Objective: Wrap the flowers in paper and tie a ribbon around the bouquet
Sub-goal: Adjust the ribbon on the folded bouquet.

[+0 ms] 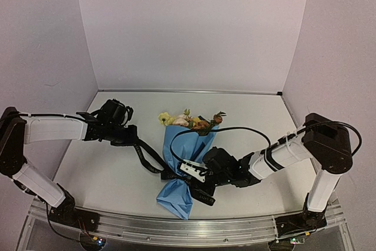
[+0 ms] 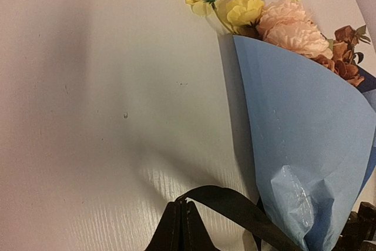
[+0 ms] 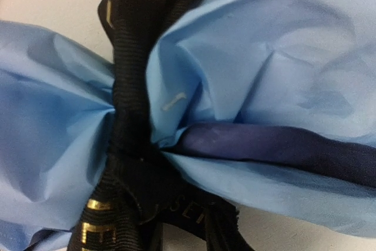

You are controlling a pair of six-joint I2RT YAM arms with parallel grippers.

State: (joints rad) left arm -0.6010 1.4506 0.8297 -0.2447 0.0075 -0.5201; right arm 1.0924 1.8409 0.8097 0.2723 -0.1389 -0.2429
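Note:
The bouquet [image 1: 182, 151] lies in the middle of the table, a light-blue paper [image 2: 305, 127] cone with its wide end away from me. The flowers [image 1: 189, 121] show above that end as yellow, pink and orange-brown blooms [image 2: 282, 24]. The black ribbon [image 1: 147, 157] circles the cone's pinched waist [image 3: 129, 86]. One end runs left to my left gripper [image 1: 134, 139], which is shut on it at the tips [image 2: 182, 203]. My right gripper [image 1: 187, 176] sits at the waist from the right. Its jaws [image 3: 188, 242] stand slightly apart, with a lettered strip of ribbon across the tips.
The white table [image 1: 106, 180] is walled at the back and both sides. A metal rail [image 1: 176, 227] runs along the near edge. The right arm's black cable [image 1: 235, 129] arches over the bouquet's upper right. The cone's tail [image 1: 176, 198] points at the rail.

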